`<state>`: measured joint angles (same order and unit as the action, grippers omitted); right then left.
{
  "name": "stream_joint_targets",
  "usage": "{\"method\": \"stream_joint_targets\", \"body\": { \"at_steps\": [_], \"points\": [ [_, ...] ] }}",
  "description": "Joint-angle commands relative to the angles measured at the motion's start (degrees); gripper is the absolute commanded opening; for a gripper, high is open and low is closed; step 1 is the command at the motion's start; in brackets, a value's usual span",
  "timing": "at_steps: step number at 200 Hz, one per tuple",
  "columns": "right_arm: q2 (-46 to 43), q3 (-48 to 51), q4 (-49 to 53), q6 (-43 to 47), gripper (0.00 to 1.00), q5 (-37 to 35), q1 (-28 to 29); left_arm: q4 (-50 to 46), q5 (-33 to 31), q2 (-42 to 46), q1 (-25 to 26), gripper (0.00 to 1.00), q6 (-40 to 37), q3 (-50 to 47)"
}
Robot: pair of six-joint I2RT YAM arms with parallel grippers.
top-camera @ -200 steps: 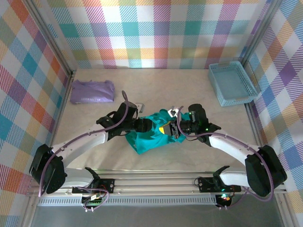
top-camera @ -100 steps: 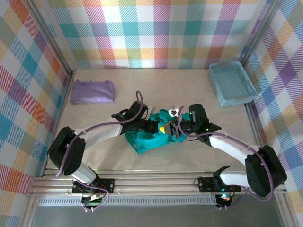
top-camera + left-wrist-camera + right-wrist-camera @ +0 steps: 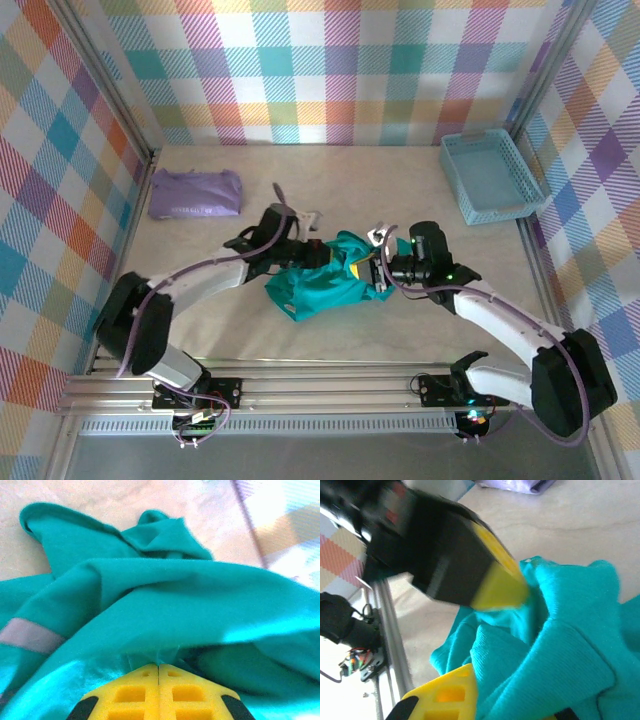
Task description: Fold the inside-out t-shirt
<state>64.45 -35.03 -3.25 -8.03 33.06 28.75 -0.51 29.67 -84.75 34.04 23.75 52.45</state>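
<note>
Beige, faintly marbled board forms the table (image 3: pixel 420 200). It is boxed in on the left, far and right sides by walls (image 3: pixel 330 70) in a pastel plaid of orange, teal, purple and yellow. Grey metal posts (image 3: pixel 117 90) rise at the far corners, and a slotted aluminium rail (image 3: pixel 330 385) runs along the near edge, carrying the bases of both arms. Near the middle of the table, a little toward the near side, lies the t-shirt (image 3: pixel 315 290), a crumpled teal-green heap with a small pale patch showing in the left wrist view. The left gripper (image 3: pixel 322 256) reaches in from the left to the heap's far edge; its yellow fingers (image 3: pixel 135 695) are pressed together with a fold of the teal cloth nipped at their tips. The right gripper (image 3: pixel 360 270) comes in from the right to the heap's right end and is clamped on a bunched ridge of the same cloth. The two grippers sit close together over the shirt. A folded lavender garment (image 3: pixel 195 193) lies flat toward the far left corner, well apart from the shirt. A light blue plastic basket (image 3: pixel 452 175) sits by the right wall at the far right, also well apart.
</note>
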Motion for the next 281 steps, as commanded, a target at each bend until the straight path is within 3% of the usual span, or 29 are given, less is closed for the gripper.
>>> {"method": "stream_joint_targets", "body": {
  "at_steps": [1,43,55,76,94,118,156,207,226,246,264,281],
  "points": [
    [-1.42,-1.23,3.46,2.19,0.0,-4.06,-0.45,7.05,11.37,6.5,-2.89,0.0,4.0,-2.96],
    [1.81,-2.02,4.05,0.21,0.05,-6.4,-0.43,10.56,14.62,15.06,-4.54,0.0,4.77,-7.4],
    [3.5,-2.81,5.52,-1.98,0.13,-9.35,-0.39,12.79,15.02,16.75,-4.77,0.0,5.11,-8.9],
    [7.19,-8.34,17.53,-7.02,0.29,-21.9,-0.44,15.89,14.8,18.84,-4.95,0.0,5.0,-11.12],
    [8.06,-11.37,25.27,-7.31,0.4,-25.57,-0.36,16.71,14.11,19.6,-4.95,0.0,4.11,-11.97],
    [2.87,-9.9,25.48,-3.04,0.58,-23.42,-0.11,14.88,13.22,19.26,-4.95,0.0,2.2,-11.6],
    [-4.49,-8.78,22.43,1.33,0.69,-20.7,3.09,14.23,13.27,18.34,-4.95,0.0,1.62,-10.96],
    [7.53,-15.58,18.85,3.62,0.81,-25.2,4.29,13.8,13.9,18.24,-4.86,0.0,1.22,-10.72],
    [13.49,-19.49,18.45,3.2,0.74,-26.92,4.3,13.14,13.58,18.48,-4.86,0.0,0.58,-10.97],
    [15.92,-21.03,17.22,1.79,0.36,-22.42,4.29,11.68,11.04,19.07,-4.86,0.0,-0.13,-11.22],
    [13.34,-18.67,13.47,0.24,0.09,-9.98,2.93,7.72,4.33,19.01,-4.9,0.0,-0.78,-10.36],
    [9.89,-14.75,5.48,-3.13,0.01,8.5,1.0,3.02,-4.73,17.99,-5.08,0.0,-0.21,-8.95]
  ]
}}
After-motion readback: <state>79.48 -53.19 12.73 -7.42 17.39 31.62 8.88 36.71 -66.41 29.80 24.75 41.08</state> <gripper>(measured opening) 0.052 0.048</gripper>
